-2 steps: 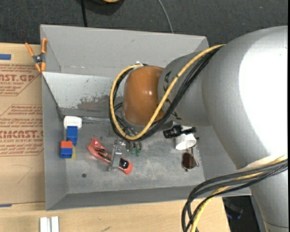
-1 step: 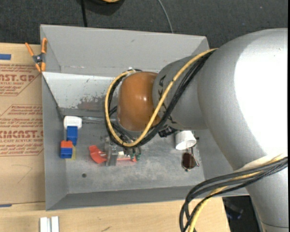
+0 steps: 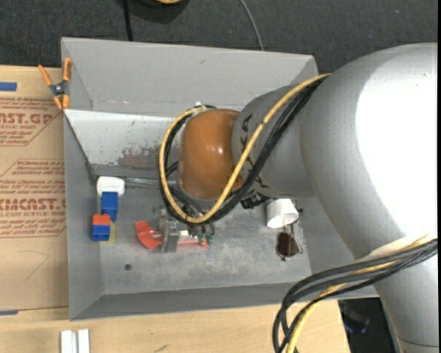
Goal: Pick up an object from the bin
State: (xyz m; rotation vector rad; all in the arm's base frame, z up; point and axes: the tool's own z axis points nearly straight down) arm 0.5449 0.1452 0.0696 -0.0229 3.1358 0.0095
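Observation:
My gripper is down near the bin floor at the middle front, mostly hidden under the arm's orange cover. A small red plastic piece lies just left of it, touching or nearly touching it. A small red and green bit shows at its right side. Whether anything is held I cannot tell.
At the left lie a white and blue block and a blue block with orange and yellow. On the right are a white cup-like cylinder and a dark brown glossy object. The arm covers the bin's right and back.

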